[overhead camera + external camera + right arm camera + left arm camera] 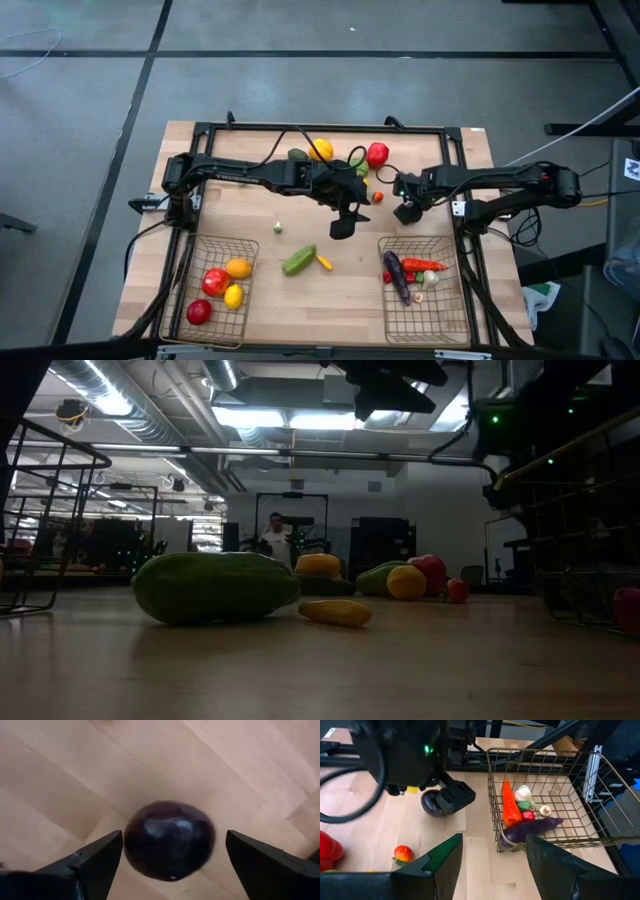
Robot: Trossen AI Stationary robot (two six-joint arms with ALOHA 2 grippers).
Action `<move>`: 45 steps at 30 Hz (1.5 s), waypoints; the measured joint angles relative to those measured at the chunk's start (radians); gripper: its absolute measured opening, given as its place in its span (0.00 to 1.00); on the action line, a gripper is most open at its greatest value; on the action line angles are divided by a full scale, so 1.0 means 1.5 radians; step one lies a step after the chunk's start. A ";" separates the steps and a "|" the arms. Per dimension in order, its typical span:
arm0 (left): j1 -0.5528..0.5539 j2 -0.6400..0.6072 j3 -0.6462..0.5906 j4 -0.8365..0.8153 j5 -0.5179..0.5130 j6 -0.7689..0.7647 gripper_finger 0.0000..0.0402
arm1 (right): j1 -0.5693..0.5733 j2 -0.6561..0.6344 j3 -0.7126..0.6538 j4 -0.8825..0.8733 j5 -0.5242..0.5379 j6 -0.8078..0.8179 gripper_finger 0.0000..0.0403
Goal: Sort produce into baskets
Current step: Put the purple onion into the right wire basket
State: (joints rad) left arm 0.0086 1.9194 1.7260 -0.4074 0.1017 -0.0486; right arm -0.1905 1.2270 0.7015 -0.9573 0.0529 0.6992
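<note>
A dark purple round piece of produce (169, 840) rests on the bare wood just beyond the right basket (452, 300). My right gripper (408, 212) points down over it, open, with one finger on each side and a small gap to both. My left gripper (492, 851) hangs open above the table's middle, slanting down toward the right basket, with nothing between its fingers. The right basket holds a carrot (509, 806), an eggplant (532, 829) and a few small pieces. The left basket (190, 300) holds red, orange and yellow fruits.
A green cucumber (298, 260) and a small yellow piece (324, 263) lie loose between the baskets. A red pepper (377, 154), a yellow-orange fruit (320, 150) and a small tomato (378, 197) sit toward the far edge. A black frame (330, 128) borders the table.
</note>
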 joint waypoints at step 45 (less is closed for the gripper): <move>0.051 -0.004 0.000 -0.004 0.000 0.003 0.53 | 0.000 0.002 0.062 0.005 -0.036 -0.032 0.73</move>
State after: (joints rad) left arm 0.0854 1.9130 1.7260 -0.4134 0.1013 -0.0444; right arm -0.1902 1.2297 0.7938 -0.9498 -0.0011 0.6518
